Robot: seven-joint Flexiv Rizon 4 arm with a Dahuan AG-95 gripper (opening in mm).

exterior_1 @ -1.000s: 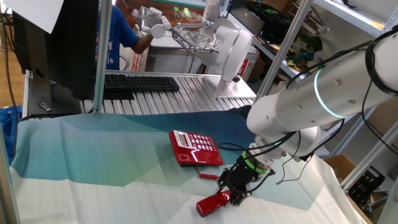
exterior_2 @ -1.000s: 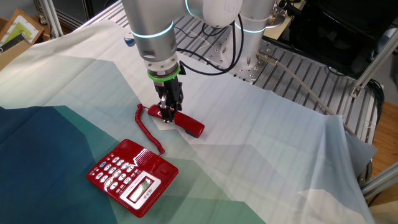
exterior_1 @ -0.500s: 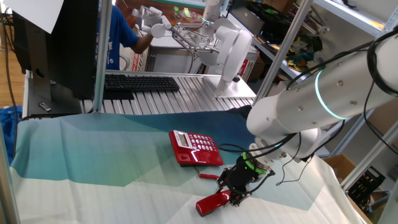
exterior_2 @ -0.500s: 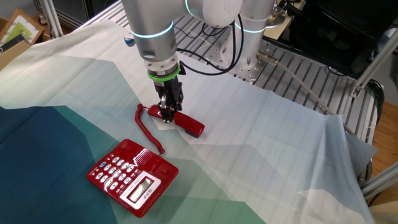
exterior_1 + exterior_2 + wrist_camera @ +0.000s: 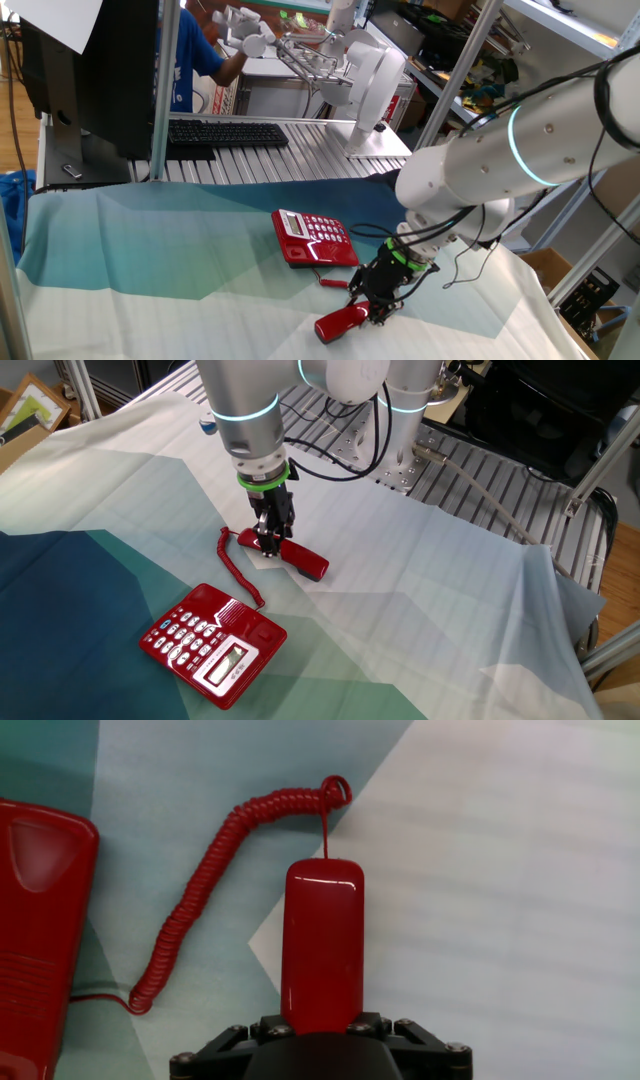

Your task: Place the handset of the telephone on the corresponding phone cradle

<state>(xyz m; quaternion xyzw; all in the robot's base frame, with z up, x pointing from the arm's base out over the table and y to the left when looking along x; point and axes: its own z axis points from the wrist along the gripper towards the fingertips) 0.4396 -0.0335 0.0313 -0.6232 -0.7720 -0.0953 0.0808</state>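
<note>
The red handset point(image 5: 340, 323) lies on the cloth in front of the red telephone point(image 5: 313, 238). My gripper point(image 5: 380, 305) is shut on the handset nearer its corded end. In the other fixed view the gripper point(image 5: 268, 543) comes straight down on the handset point(image 5: 300, 557), and the telephone point(image 5: 212, 643) sits nearer the camera with its cradle point(image 5: 250, 622) bare. The coiled cord point(image 5: 235, 565) runs from handset to phone. In the hand view the handset point(image 5: 322, 940) sticks out from between the jaws of the gripper point(image 5: 322, 1020). The cord point(image 5: 200, 910) curves left to the telephone point(image 5: 35, 920).
A black keyboard point(image 5: 225, 133) and a dark monitor point(image 5: 110, 70) stand on the metal roller table at the back. A white robot base point(image 5: 365, 70) is behind them. A person in blue point(image 5: 195, 50) stands far back. The cloth ends at the right point(image 5: 560, 600).
In one fixed view my arm and the handset have shifted very slightly left. The other fixed view shows no visible change.
</note>
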